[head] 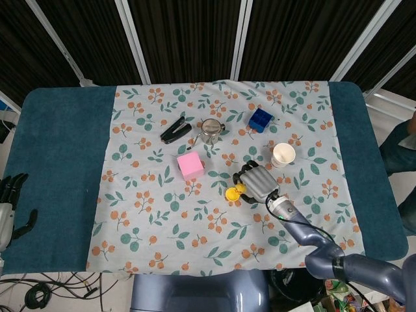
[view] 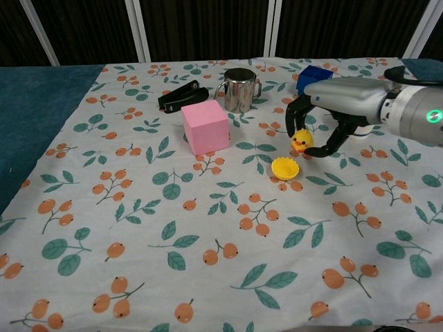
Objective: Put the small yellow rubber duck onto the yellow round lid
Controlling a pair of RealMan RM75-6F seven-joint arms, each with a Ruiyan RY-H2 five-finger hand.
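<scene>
The small yellow rubber duck (view: 300,142) hangs in the fingers of my right hand (view: 331,111), a little above and just right of the yellow round lid (view: 284,167). In the head view the duck (head: 240,189) shows at the left edge of the right hand (head: 259,182), touching the lid's (head: 231,194) upper right side in the image. The lid lies on the floral cloth, right of centre. My left hand (head: 9,208) hovers over the table's left end, fingers spread and holding nothing.
A pink cube (view: 205,126), a steel mug (view: 239,90) and a black stapler (view: 182,96) stand left of and behind the lid. A blue block (view: 313,77) and a white paper cup (head: 283,155) sit behind my right hand.
</scene>
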